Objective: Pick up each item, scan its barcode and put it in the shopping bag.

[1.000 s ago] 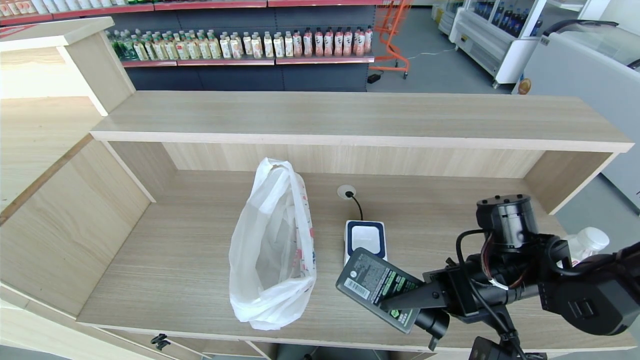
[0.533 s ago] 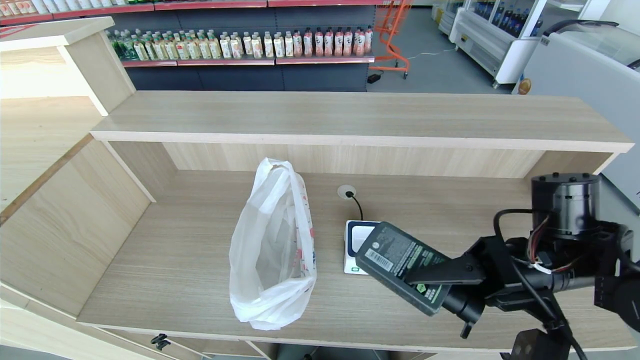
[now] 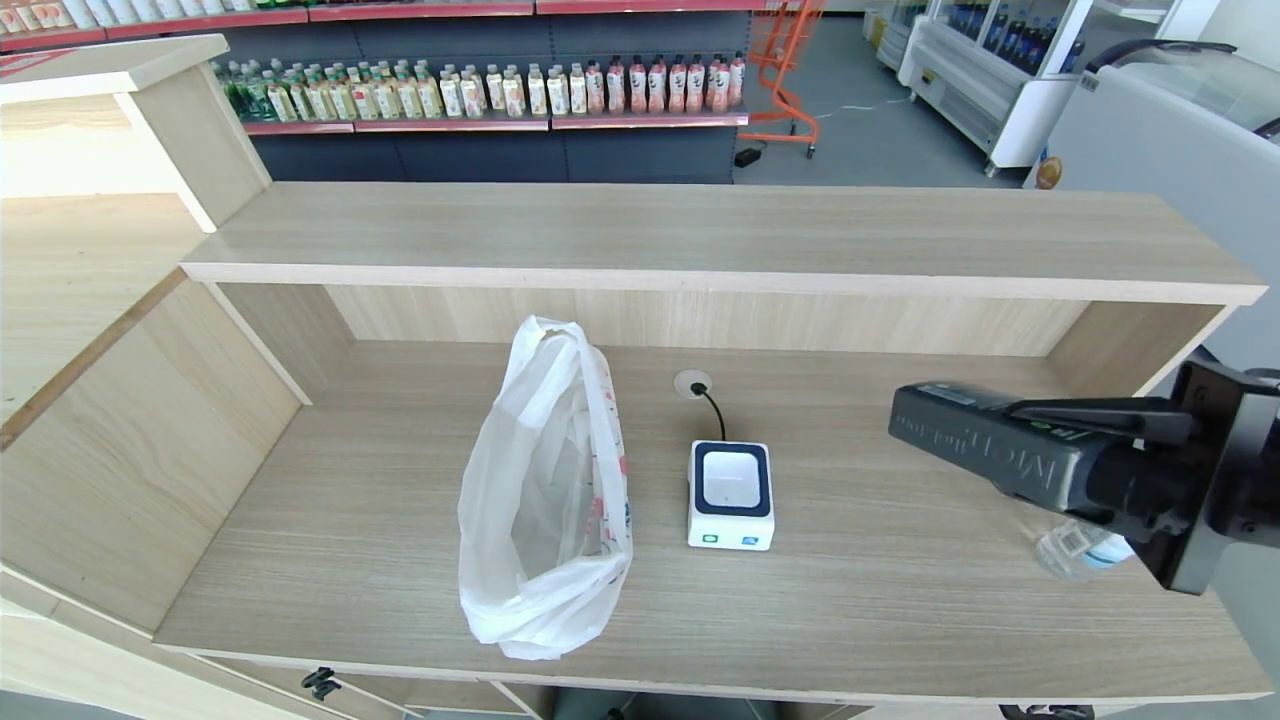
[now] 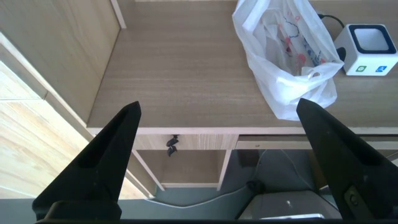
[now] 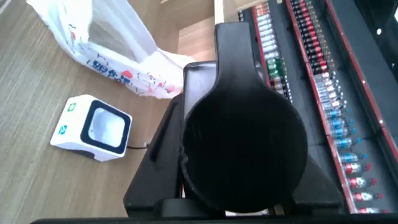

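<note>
While right gripper (image 3: 1062,448) clamps the dark box (image 3: 965,440) edge-on, scanner (image 3: 731,492) sits well to its left, lower; suggest rotating wrist so barcode face meets the window, then shopping bag (image 3: 545,500), farther left.

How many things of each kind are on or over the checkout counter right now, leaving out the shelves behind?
Shopping bag: 1
Barcode scanner: 1
Dark box, held in the right gripper: 1
Bottle, partly hidden: 1
Total: 4
</note>
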